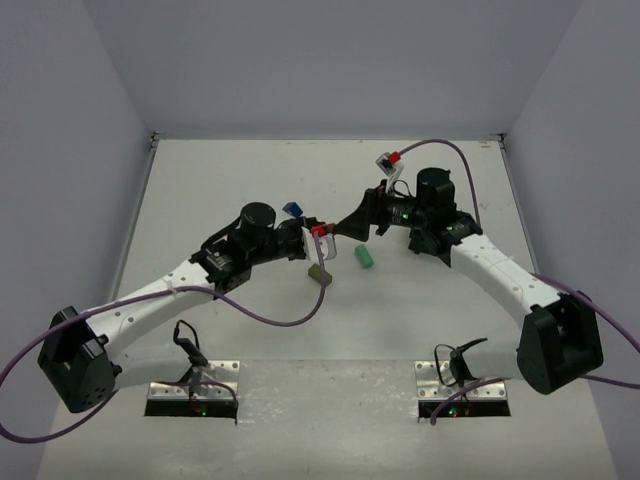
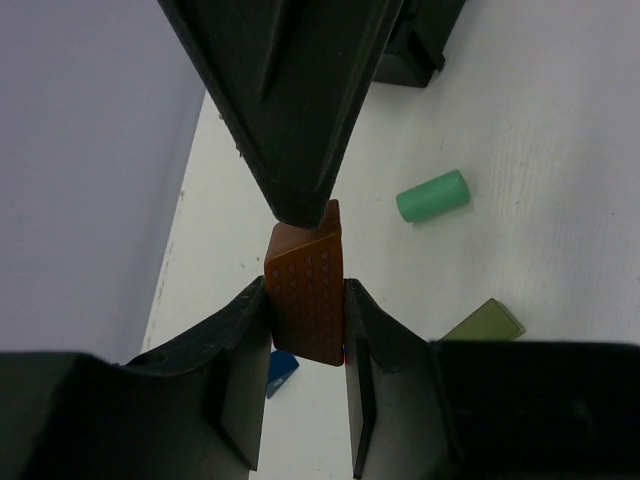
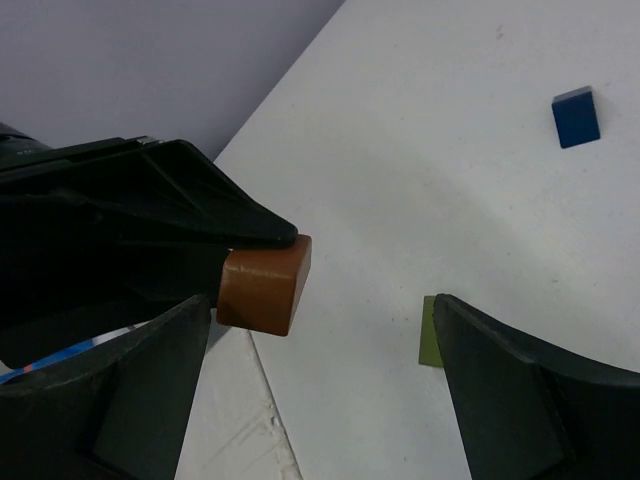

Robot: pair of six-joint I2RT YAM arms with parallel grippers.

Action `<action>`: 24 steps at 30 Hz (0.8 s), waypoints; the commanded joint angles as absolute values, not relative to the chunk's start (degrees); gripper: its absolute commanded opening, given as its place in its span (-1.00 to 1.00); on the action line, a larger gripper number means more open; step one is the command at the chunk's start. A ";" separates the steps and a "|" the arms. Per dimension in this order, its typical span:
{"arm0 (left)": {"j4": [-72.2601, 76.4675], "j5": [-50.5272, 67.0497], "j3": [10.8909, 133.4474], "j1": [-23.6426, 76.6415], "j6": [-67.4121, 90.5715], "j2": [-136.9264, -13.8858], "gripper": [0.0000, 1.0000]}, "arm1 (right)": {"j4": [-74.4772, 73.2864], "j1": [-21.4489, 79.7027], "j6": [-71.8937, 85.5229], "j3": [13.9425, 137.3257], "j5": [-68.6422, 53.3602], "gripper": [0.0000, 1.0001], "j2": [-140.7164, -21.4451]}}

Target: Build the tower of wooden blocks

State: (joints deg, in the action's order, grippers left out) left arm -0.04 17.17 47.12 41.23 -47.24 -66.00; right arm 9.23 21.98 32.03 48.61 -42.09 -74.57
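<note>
top view hides it, left wrist shows left end effector [image 2: 306, 300] pinching brown-orange block [image 2: 303, 268], right end effector [image 3: 322, 305] spread, mint cylinder [image 2: 432, 196] lying on surface [image 1: 230, 180]

The left claw [image 2: 306, 292] hides most of the blue block [image 2: 283, 367] behind one finger, and the olive block [image 2: 484, 321] beside its other finger is partly covered.
</note>
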 commanded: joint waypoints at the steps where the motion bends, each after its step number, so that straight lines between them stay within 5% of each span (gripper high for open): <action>1: 1.33 23.92 47.16 41.57 -52.98 -64.56 -1.00 | 13.07 21.91 34.51 50.93 -48.93 0.77 -74.95; 24: -4.66 23.64 52.96 41.75 -54.70 -68.20 -1.00 | 2.22 27.04 25.58 54.79 -41.04 0.20 -76.73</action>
